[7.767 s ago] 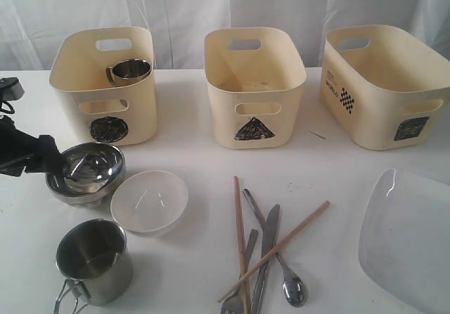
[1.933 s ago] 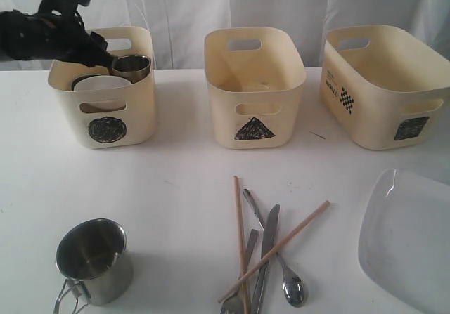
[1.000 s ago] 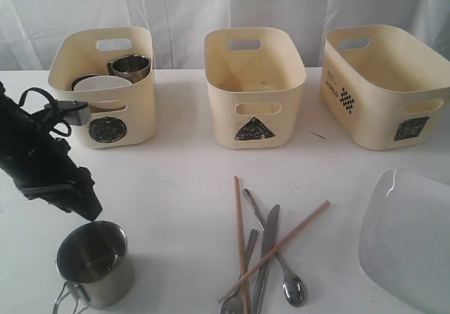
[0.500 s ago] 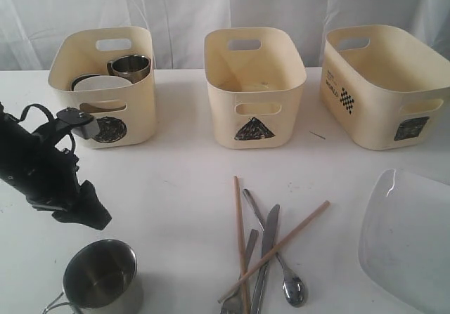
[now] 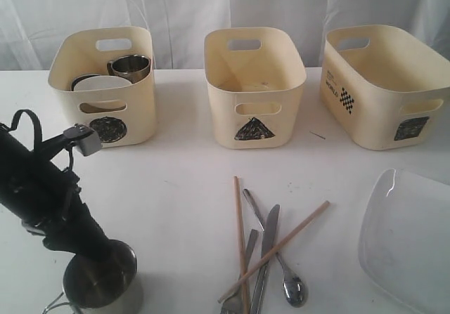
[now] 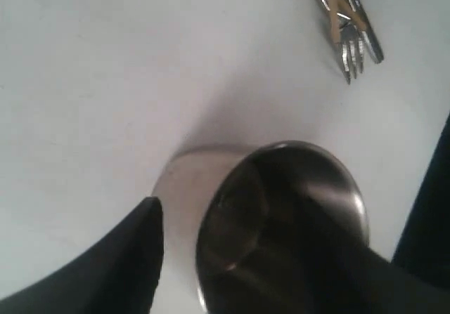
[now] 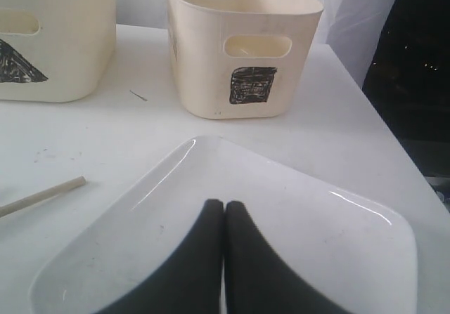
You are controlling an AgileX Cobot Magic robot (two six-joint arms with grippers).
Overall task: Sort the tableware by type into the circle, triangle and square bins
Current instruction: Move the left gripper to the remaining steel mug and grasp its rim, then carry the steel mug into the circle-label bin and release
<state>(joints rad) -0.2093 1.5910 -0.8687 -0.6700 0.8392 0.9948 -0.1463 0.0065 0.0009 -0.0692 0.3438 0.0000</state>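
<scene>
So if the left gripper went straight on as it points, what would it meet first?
The steel mug: its wall sits between the open jaws of the left gripper. Past that, probably the table; depth is unclear.

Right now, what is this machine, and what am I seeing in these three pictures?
It is a two-armed robot sorting tableware. One picture looks from off the arms; the other two come from wrist cameras. The left gripper sits at the rim of a steel mug, one finger outside its wall; whether it grips, I cannot tell. The right gripper is shut over a white square plate. On the table lie chopsticks, a knife, fork and spoon. The circle bin holds a second mug and a white bowl.
</scene>
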